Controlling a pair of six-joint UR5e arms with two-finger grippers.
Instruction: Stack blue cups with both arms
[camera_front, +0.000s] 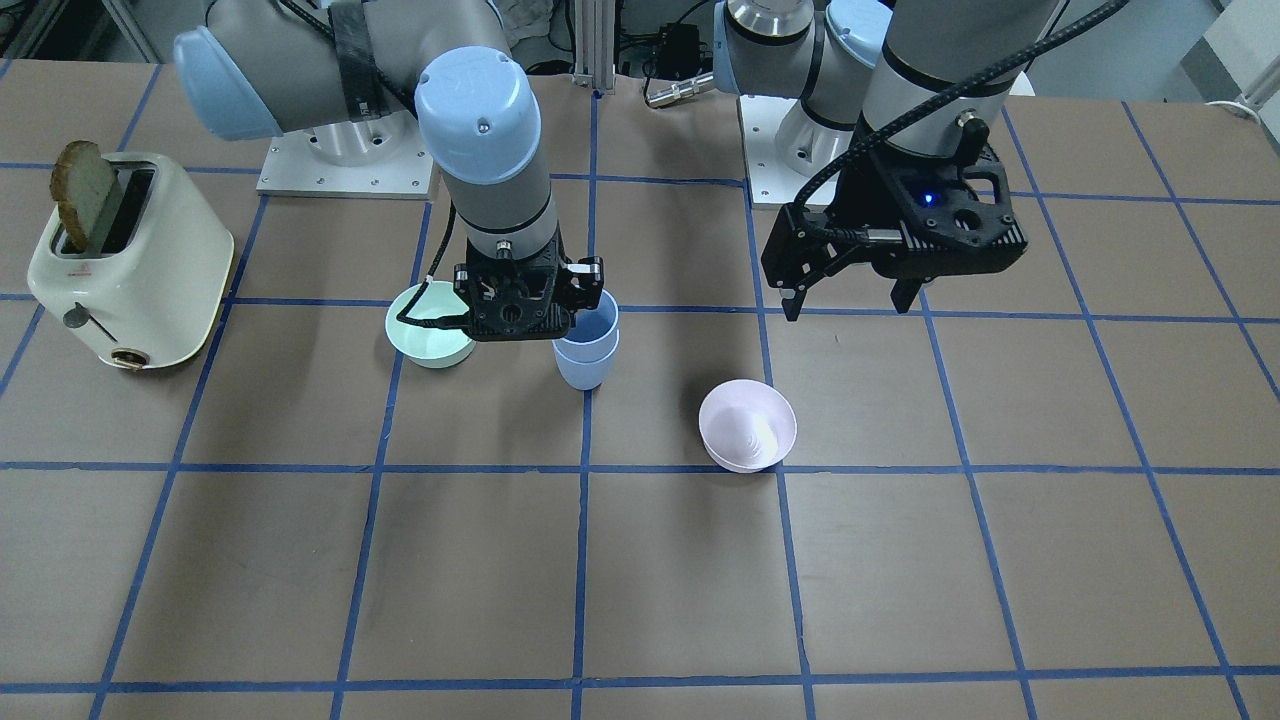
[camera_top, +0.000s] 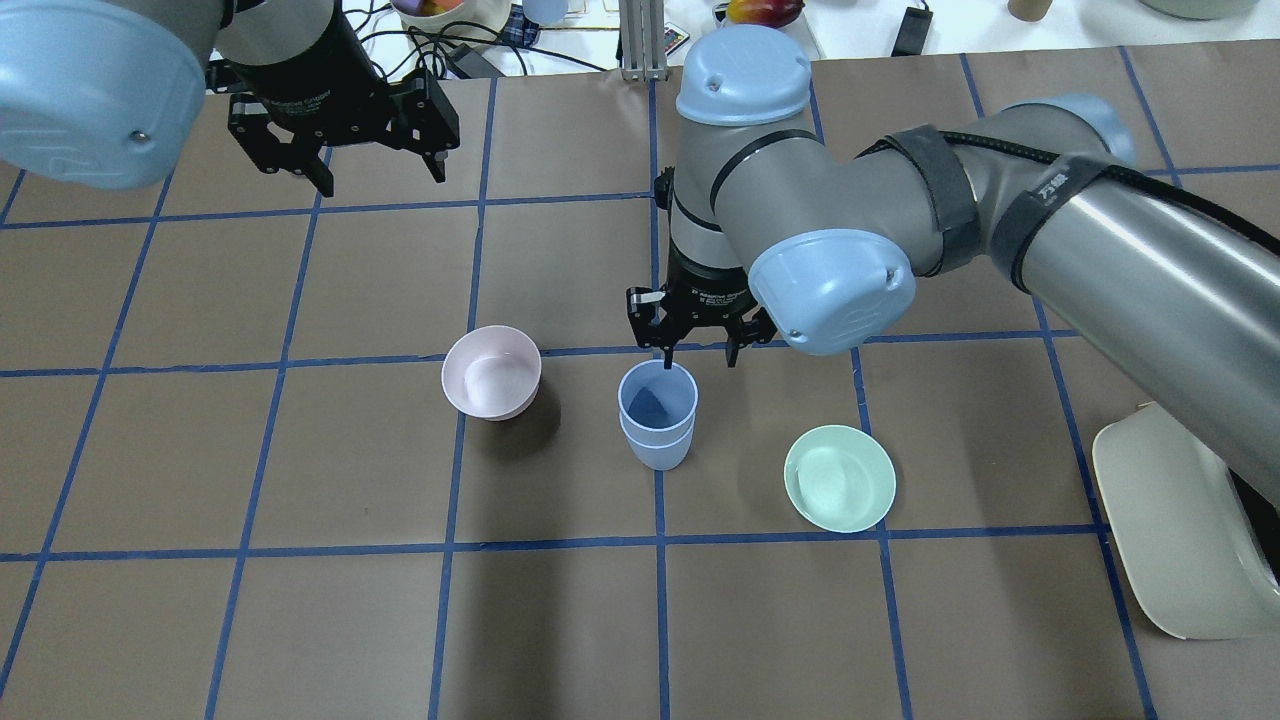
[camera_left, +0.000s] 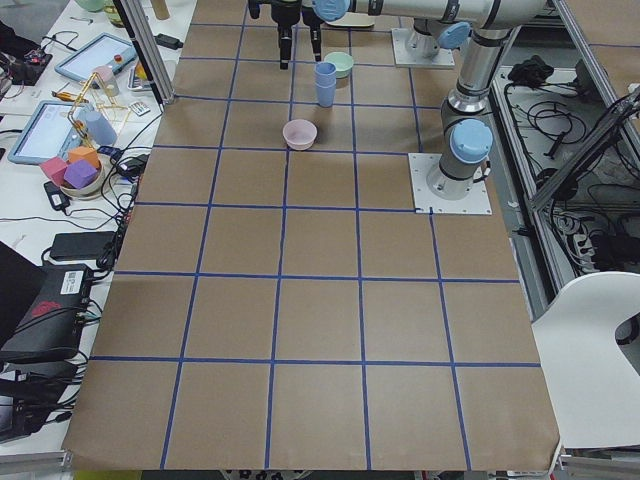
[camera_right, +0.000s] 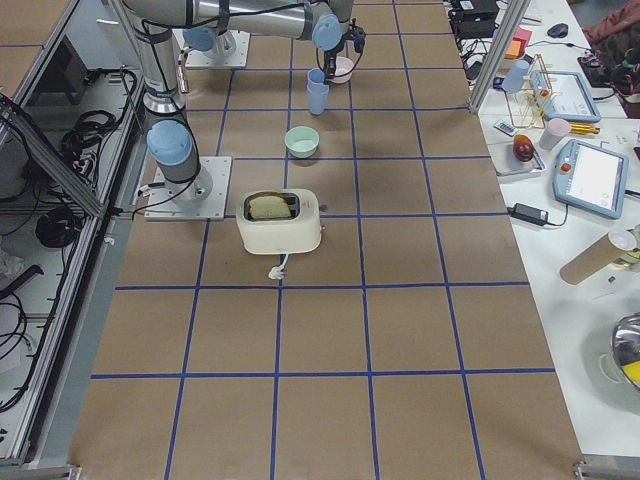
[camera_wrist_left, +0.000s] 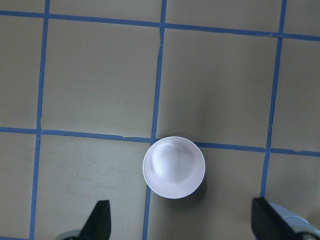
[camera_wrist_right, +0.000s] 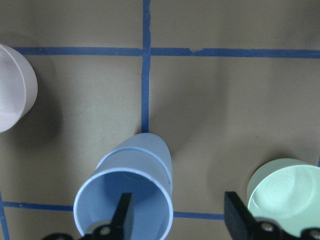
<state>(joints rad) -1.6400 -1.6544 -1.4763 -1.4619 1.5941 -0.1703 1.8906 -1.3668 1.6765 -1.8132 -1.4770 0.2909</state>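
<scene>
Robotics lab, tape-gridded table (camera_left: 320, 320), tablets (camera_right: 592, 182), loose cables (camera_right: 55, 225)

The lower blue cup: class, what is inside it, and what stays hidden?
The second blue cup is nested in the lower blue cup, its rim standing higher. It looks empty; the lower one's inside is covered.

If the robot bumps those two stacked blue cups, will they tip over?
Probably quite easily: the blue cups stand tall and narrow on a small base. They look like thin plastic, so they're likely light. Nested together, they'd probably topple as one.
</scene>
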